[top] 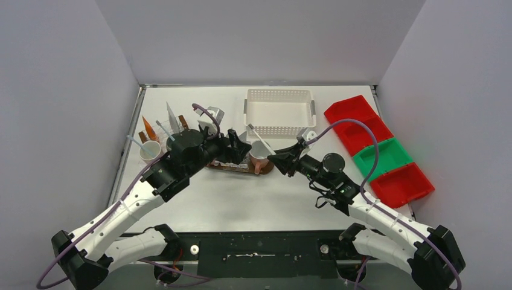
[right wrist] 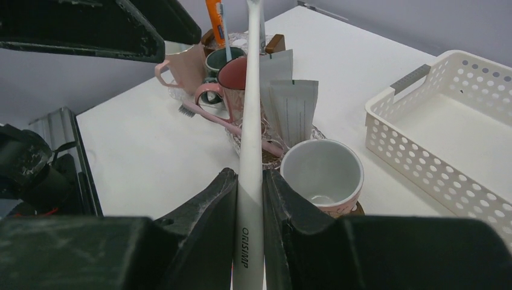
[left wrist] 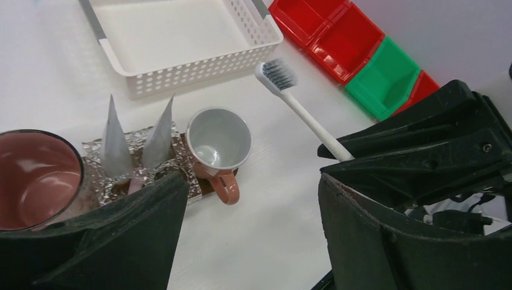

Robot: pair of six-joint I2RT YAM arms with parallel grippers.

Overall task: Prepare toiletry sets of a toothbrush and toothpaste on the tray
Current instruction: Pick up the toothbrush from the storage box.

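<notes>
1. The right end effector (right wrist: 249, 176) is shut tight on the handle of the white toothbrush (right wrist: 250, 109). The brush end sticks out far in front of it.
2. The white mug with the pink handle (right wrist: 323, 175) sits just ahead of that end effector, a bit lower and to its right. Nothing is in it yet.
3. The left end effector (left wrist: 249, 190) is wide open and holds nothing. The same mug is just ahead of it.
4. The maroon mug (left wrist: 36, 181) is close by the left end effector's left finger. It looks empty too.
5. Two grey tubes (left wrist: 115, 142) stand on the shiny tray (left wrist: 92, 151) between those two mugs. I cannot tell what props them up.
6. A pink toothbrush (right wrist: 223, 121) lies flat beside the maroon mug, not in any mug.
7. Farther ahead of the right end effector are the pinkish-white mug (right wrist: 181, 66) and the dark green mug (right wrist: 218, 60). The green one seems to have a brush in it, but it is hard to be sure.
8. I think about half the job is left. The two near mugs each need only a brush, and the white toothbrush looks meant for the white mug.
</notes>
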